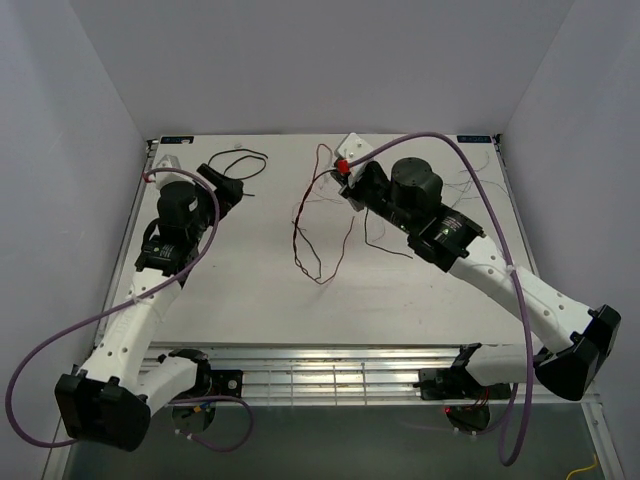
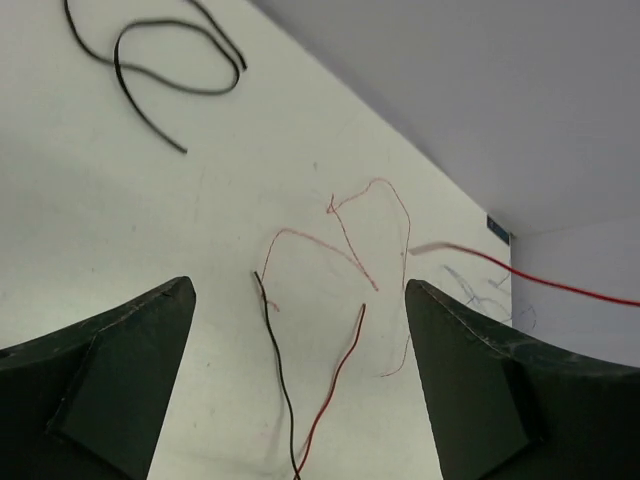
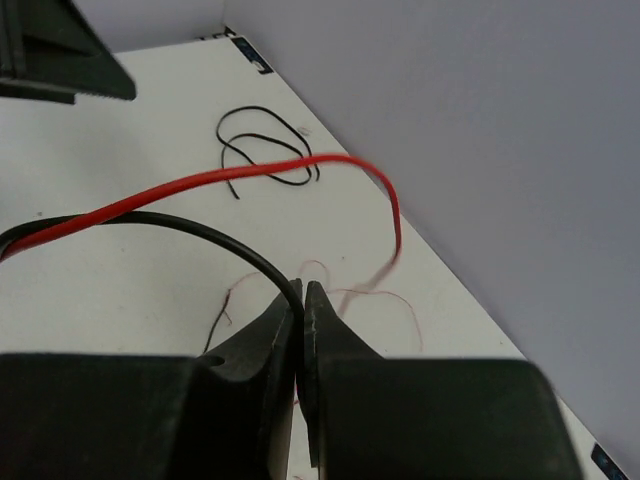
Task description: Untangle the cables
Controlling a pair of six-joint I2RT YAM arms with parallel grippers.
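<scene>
**A hard pull may tighten the tangle**

The right jaws are closed on a black cable, held above the counter at the far middle. A red cable arcs beside it; I cannot tell if it is also pinched. The left jaws are open and empty, facing the crossed cables in the middle. A hard pull could tighten the crossings of the red and black cables, or the thin cable may slip out. The blue sticker at the far edge is too small to read.

Red cable, black cable, pale pink lines on the table, white table, black fingers
</scene>
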